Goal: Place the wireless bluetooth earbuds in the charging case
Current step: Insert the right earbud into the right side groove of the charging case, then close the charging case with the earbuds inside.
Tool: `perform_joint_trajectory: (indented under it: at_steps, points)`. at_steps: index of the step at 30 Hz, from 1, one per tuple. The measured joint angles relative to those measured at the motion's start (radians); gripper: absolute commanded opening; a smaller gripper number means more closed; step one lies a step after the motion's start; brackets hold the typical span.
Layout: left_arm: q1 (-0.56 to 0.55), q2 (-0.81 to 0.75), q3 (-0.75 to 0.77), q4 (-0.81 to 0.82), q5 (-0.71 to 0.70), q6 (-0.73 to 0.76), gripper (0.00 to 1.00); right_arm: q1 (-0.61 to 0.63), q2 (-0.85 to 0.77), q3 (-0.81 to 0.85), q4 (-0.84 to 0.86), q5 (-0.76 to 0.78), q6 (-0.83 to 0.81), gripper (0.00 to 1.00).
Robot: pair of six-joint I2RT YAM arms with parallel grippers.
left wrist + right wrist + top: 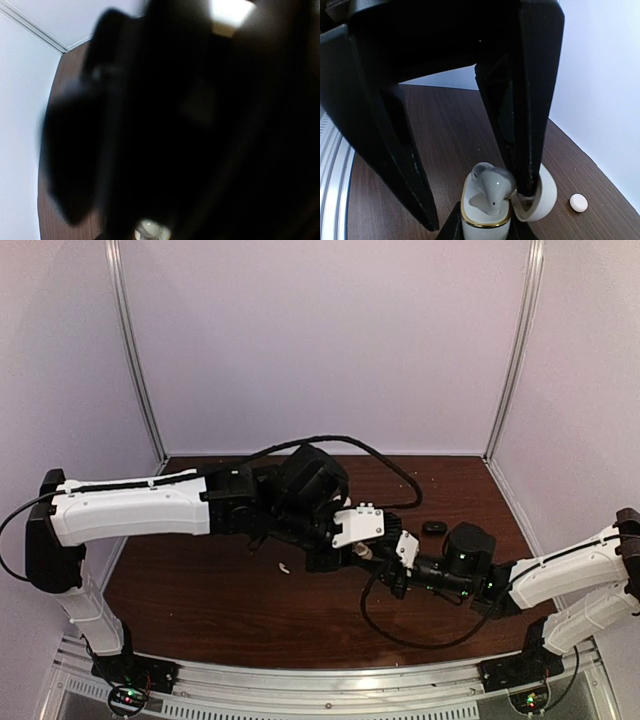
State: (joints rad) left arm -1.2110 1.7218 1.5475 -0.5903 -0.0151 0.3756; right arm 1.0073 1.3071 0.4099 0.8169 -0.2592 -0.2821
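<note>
Hold check: the right end effector (pixel 487 231) pinches the lower body of the white, gold-rimmed charging case (pixel 475 227), lid swung open to one side. This is about mid-surface, a little toward the right edge of the surface (pixel 200 610). The hold presumably keeps the open well facing up and steady for the other arm. From above, the left end effector (pixel 476 209) straddles the case with its fingers (pixel 520 125) spread, pinching nothing; one tip sits just beside the lid. A whitish earbud (pixel 492 187) stands in the well, tilted and proud of the rim; judged not fully seated. The left wrist view is too blurred to use. A second white earbud (pixel 283 567) lies loose near mid-surface. A small black item (pixel 434 527), case or earbud I cannot tell, lies toward the right edge.
</note>
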Motion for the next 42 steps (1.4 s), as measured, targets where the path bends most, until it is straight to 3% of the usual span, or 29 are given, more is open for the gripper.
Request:
perform_joint_trajectory:
  at_steps: [12,20,25,29,37,42]
  points:
    - [-0.004,-0.103,-0.106,0.092,-0.006,-0.003,0.54,-0.005,-0.002,-0.010,0.101,-0.023,0.028,0.00]
    - [0.003,-0.278,-0.256,0.256,0.046,-0.012,0.63,-0.007,-0.002,-0.026,0.122,-0.054,0.050,0.00]
    - [0.040,-0.353,-0.318,0.357,0.090,-0.054,0.74,-0.018,-0.014,-0.027,0.125,-0.086,0.074,0.00]
    - [0.082,-0.399,-0.396,0.441,0.129,-0.104,0.97,-0.027,-0.041,-0.029,0.129,-0.122,0.097,0.00]
    - [0.119,-0.498,-0.604,0.640,0.205,-0.197,0.98,-0.040,-0.096,-0.020,0.087,-0.217,0.151,0.00]
    - [0.123,-0.516,-0.661,0.723,0.340,-0.174,0.98,-0.050,-0.101,0.027,0.029,-0.286,0.191,0.00]
